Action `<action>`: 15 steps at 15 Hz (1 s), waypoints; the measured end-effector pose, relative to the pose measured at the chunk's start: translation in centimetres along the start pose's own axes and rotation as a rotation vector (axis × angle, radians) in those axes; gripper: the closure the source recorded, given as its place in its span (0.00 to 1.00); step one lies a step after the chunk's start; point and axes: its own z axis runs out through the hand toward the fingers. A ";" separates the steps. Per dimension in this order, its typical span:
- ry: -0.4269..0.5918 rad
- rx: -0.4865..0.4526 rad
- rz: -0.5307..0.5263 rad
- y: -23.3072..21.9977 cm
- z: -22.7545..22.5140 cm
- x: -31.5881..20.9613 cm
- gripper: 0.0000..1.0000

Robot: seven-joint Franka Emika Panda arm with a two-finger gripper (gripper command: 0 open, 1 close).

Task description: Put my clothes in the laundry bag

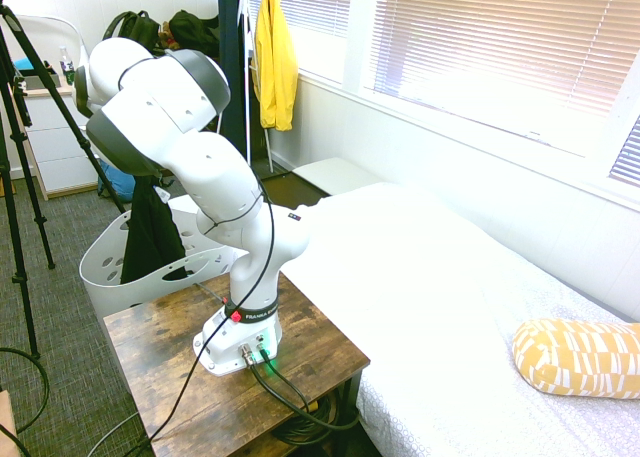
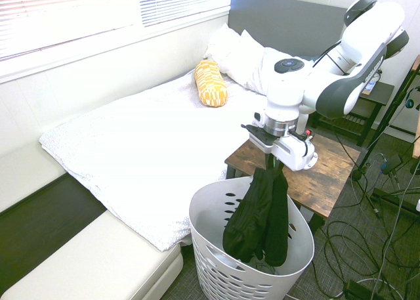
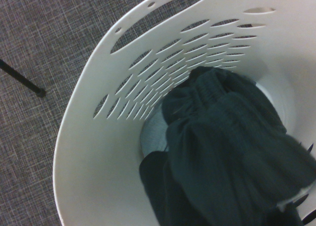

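White plastic laundry basket [image 2: 216,260] with oval holes in its side, upright on the grey carpet, lower middle of the second exterior view. Cut-out handle in the near wall. To its left, filling the lower left corner, a cream bench [image 2: 92,260] with a dark section beyond it.

Black fabric garment [image 2: 256,214] hanging over the basket's opening, its upper end above the rim, its lower folds down inside the walls. In the wrist view the cloth looks soft, one part gathered into ruffles, with a small white patch at an edge; the basket's pale bottom shows beside it.

Directly above, right of the frame's middle, the gripper [image 2: 273,162] points down, fingers pinched on the garment's upper end. White Franka arm [image 2: 284,93] reaches in from the upper right.

Just behind the basket, a side table [image 2: 321,182] with a brown wood-grain top and dark legs. Left of it, across the middle of the frame, a bed [image 2: 151,149] with a pale, finely patterned cover. Farther up the bed, a yellow-and-white patterned bolster [image 2: 210,83]; beside and behind it, white pillows [image 2: 243,57]. Grey headboard [image 2: 289,21] at the far end, upper right of centre. Window blinds [image 2: 65,14] upper left.

First exterior view, far side: yellow jacket [image 1: 275,62] hanging upper left of centre; dark backpack [image 1: 135,29] farther left; white drawer unit [image 1: 60,142] near the left edge.
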 end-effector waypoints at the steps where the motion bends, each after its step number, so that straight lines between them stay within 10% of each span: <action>1: 0.000 0.001 0.002 0.0 -0.1 0.1 0.00; 9: 0.106 -0.043 0.226 6.7 -0.7 13.2 0.00; 15: 0.173 -0.113 0.533 23.5 -0.7 27.8 0.00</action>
